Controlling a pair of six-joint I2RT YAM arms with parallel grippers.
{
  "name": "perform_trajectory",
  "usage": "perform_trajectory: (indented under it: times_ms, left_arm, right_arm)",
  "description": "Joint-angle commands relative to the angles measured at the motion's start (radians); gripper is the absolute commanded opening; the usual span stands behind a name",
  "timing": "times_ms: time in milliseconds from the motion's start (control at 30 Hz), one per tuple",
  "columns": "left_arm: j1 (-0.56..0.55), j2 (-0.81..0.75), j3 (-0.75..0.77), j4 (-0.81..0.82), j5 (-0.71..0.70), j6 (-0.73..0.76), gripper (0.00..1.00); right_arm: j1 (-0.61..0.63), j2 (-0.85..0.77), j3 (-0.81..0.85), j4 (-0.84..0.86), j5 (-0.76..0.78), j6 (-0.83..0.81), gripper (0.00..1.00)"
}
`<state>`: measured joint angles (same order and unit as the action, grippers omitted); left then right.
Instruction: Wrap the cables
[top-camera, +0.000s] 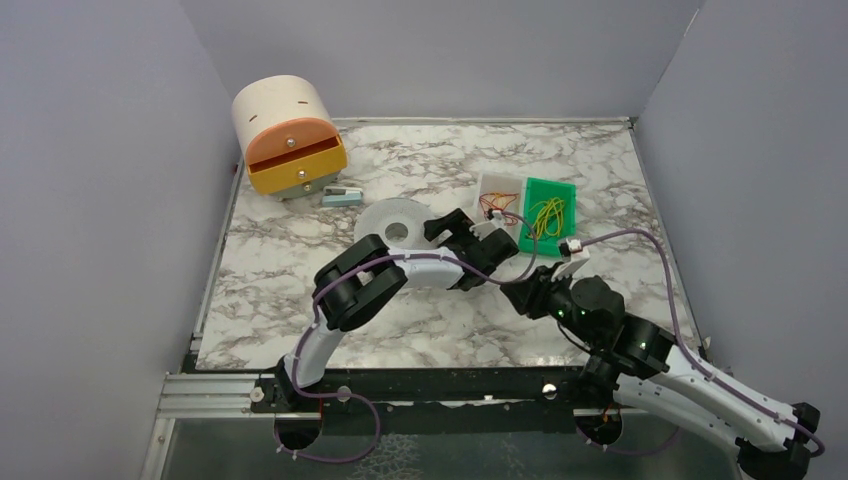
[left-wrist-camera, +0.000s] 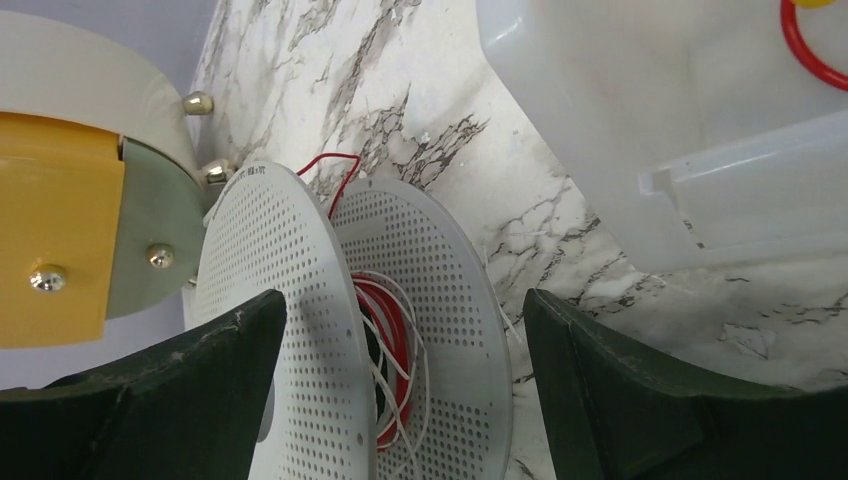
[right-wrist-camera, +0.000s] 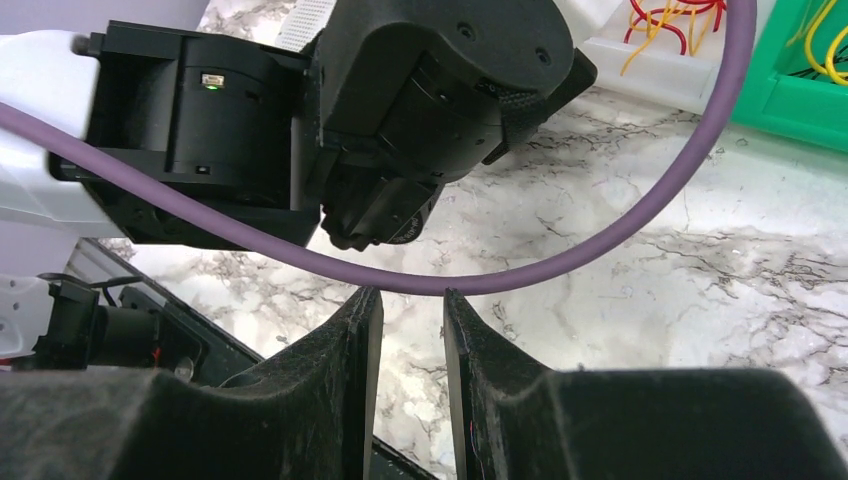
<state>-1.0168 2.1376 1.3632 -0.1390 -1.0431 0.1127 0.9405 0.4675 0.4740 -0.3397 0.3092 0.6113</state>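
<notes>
You see the spool (top-camera: 392, 224) left of both trays (top-camera: 530, 210), with the drawer box (top-camera: 288, 137) behind it.
</notes>
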Motion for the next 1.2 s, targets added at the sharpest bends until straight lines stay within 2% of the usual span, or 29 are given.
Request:
perform_trajectory:
  times_ms: [0, 533, 800, 1000, 1167]
  left_arm:
    - [-0.014, -0.087, 0.007, -0.04, 0.059, -0.084, 0.92]
    - [-0.008, -0.241, -0.006, -0.047, 0.21, -0.146, 0.97]
    - [0.028, -0.344, 0.006, -0.091, 0.382, -0.187, 0.99]
    - [0.081, -0.429, 0.024, -0.179, 0.549, -0.26, 0.99]
    - [0.134, -0.555, -0.006, -0.222, 0.667, -0.319, 0.99]
  right_arm:
    - [-0.003, -0.039, 0.052, -0.064, 0.018, 0.017, 0.34]
    - [-0.003, -0.14, 0.131, -0.161, 0.07, 0.01, 0.35]
    - [-0.003, -0.118, 0.096, -0.131, 0.041, 0.031, 0.36]
    - [-0.003, -0.062, 0.075, -0.098, 0.032, 0.028, 0.39]
    - [-0.003, 0.064, 0.108, -0.082, -0.003, -0.045, 0.47]
